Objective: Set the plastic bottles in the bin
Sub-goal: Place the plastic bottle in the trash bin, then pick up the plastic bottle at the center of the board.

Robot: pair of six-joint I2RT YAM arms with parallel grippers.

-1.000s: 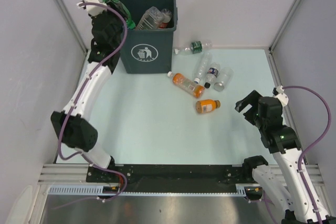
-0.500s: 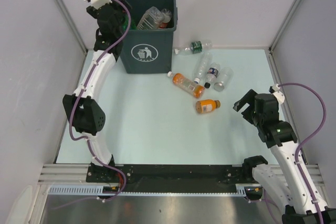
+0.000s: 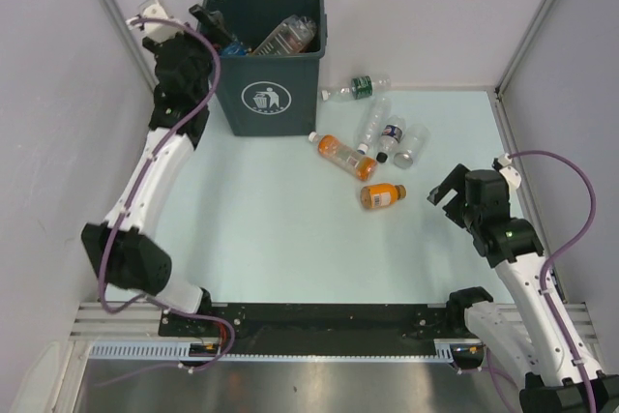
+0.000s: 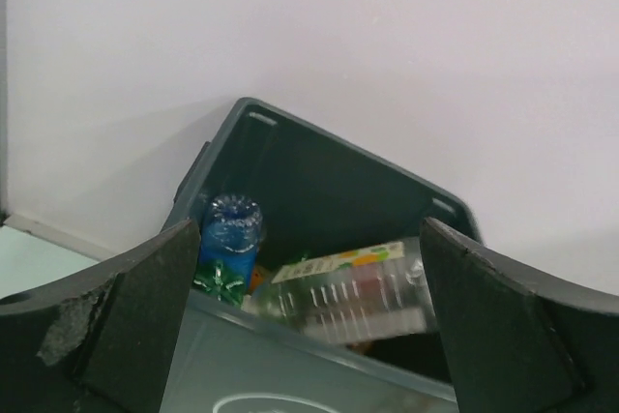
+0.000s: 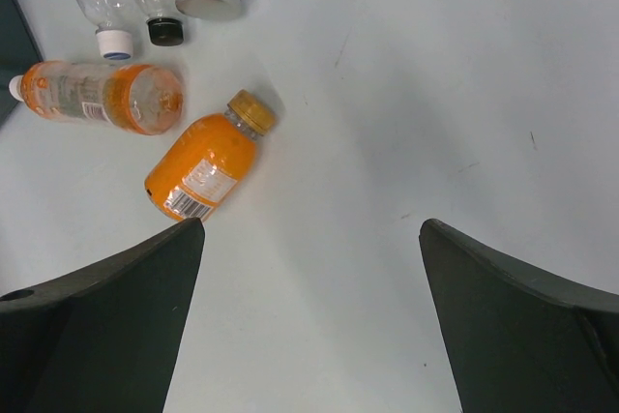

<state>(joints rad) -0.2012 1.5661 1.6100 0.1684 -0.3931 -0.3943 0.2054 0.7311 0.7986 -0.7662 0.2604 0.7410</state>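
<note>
Top view: we see the bin upright at approx 11 o'clock on the table, close to the back wall. The left gripper is up at the bin's rim, on its 9 o'clock side. In the left wrist view its fingers are spread wide w/ nothing btwn them, facing into the bin's mouth.

Inside the bin we make out a clear labelled bottle lying across. A crushed blue bottle is at its 9 o'clock, w/ a bit of green plastic just below that. What's deeper down we can't tell.

Six bottles lie loose on the table, all around 1–2 o'clock from the table's centre:
- The green-label bottle is nearest the back wall, on its side.
- Three clear bottles lie side by side, just beside each other.
- The long orange bottle is at their 8 o'clock, on its side.
- The short orange bottle is at their 6 o'clock, apart from the rest.

The right gripper is at approx 3 o'clock on the table, above the surface. Its fingers are spread and it holds nothing. In the right wrist view the short orange bottle lies at 10 o'clock from the gap btwn the fingers, not touching them, its amber cap pointing to 1 o'clock.
</note>
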